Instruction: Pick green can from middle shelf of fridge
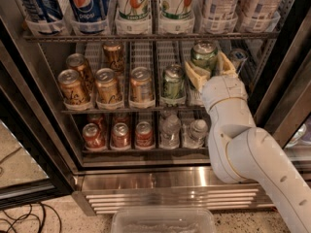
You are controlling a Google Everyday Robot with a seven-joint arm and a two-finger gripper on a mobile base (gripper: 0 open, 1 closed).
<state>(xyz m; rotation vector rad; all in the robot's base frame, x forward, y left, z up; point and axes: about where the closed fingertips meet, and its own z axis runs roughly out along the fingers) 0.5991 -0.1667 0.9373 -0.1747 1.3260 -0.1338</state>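
Note:
My gripper (pixel 209 66) is at the right end of the middle shelf (pixel 146 108) of the fridge (pixel 170 181). It is shut on a green can (pixel 204 53). Its cream fingers (pixel 196 75) press either side of the can's lower body and hold it a little above the shelf tray. The can's silver top shows just under the tier above. A second green can (pixel 173 82) stands in the lane to its left. My white arm (pixel 243 149) reaches up from the lower right and hides the shelf's right front.
Several gold-brown cans (pixel 108 86) fill the shelf's left lanes. A slim silver-blue can (pixel 238 57) stands behind the gripper. Large soda cans (pixel 133 4) stand above, with red cans (pixel 119 135) and water bottles (pixel 170 130) below. A clear plastic tub (pixel 163 221) lies on the floor. The door frame (pixel 284 57) is close on the right.

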